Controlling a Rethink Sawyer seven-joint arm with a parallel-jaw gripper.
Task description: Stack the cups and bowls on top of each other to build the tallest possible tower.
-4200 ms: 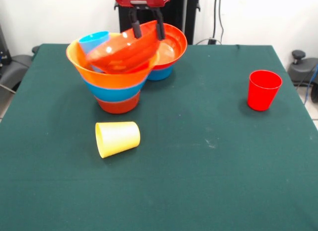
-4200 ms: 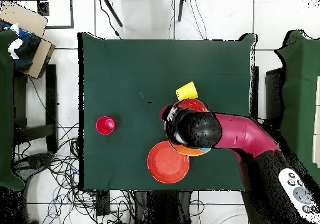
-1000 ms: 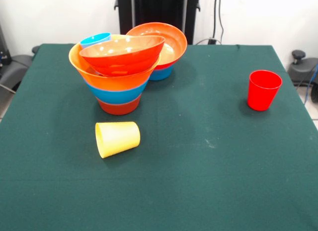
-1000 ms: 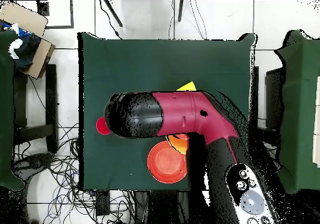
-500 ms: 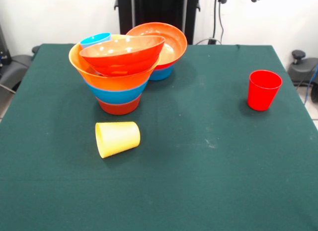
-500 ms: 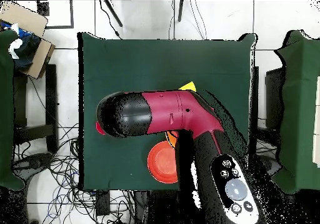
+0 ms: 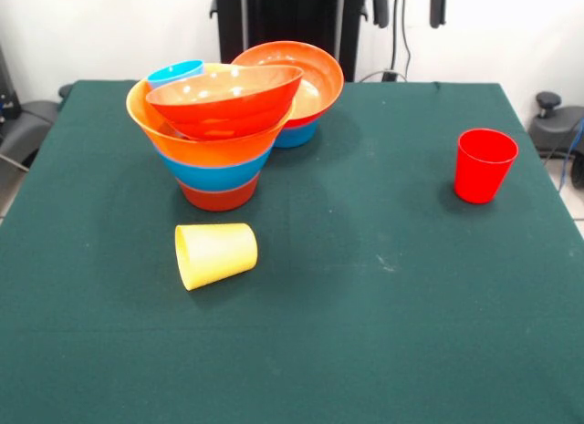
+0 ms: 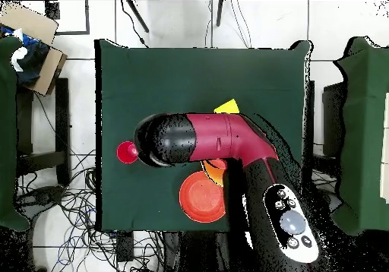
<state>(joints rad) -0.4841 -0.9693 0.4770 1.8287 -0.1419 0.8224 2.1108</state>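
The tower [image 7: 217, 141] stands at the table's far left: a red-orange bowl at the bottom, a blue bowl [image 7: 215, 173], the huge orange bowl, and a wide red-orange bowl [image 7: 224, 100] tilted on top. The light blue cup [image 7: 175, 73] peeks out behind it. A second wide red-orange bowl [image 7: 306, 73] sits on a small blue bowl [image 7: 297, 134] just behind. The yellow cup [image 7: 215, 253] lies on its side in front. The red cup [image 7: 484, 164] stands upright at the right. My gripper [image 7: 409, 5] is high at the top edge, open and empty. In the overhead view the arm [image 8: 205, 140] hides the tower.
The overhead view shows the red cup [image 8: 127, 152], the yellow cup [image 8: 226, 106] and a red-orange bowl [image 8: 202, 197] around the arm. The green table [image 7: 365, 333] has chairs and cables around it.
The gripper tips have shifted left along the top edge of the front view. In the overhead view the arm has swung off the red cup, which now shows.
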